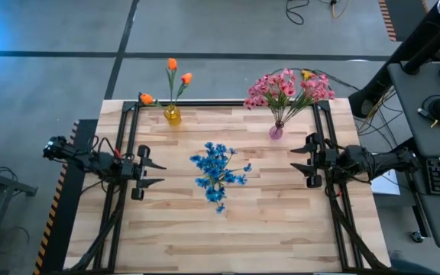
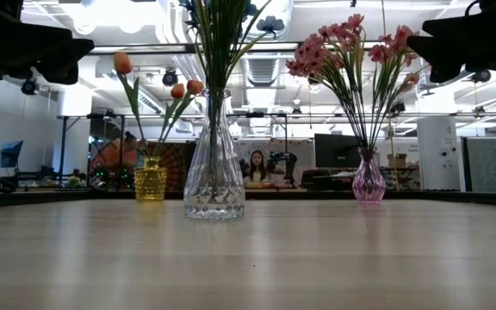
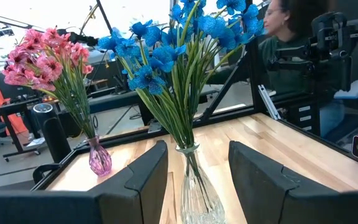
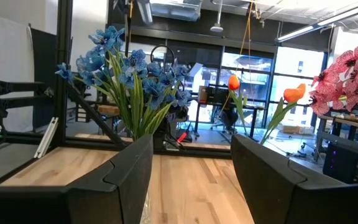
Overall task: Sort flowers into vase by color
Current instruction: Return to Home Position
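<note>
While high view hides clear vase [image 2: 214,164] under blue flowers [image 1: 217,174], left fingers [image 1: 154,163], right fingers [image 1: 299,151] are partly open.

A light wooden table [image 1: 281,221] — beside it, a grey desk [image 1: 407,114] carrying a black keyboard [image 1: 438,176]. Beyond the table's far edge, a person [image 2: 256,166] sits near a dark monitor [image 2: 334,149].

Blue flowers [image 1: 218,174], orange tulips [image 1: 176,74], pink flowers [image 1: 287,88]; yellow vase [image 1: 173,115], pink vase [image 1: 276,132].
</note>
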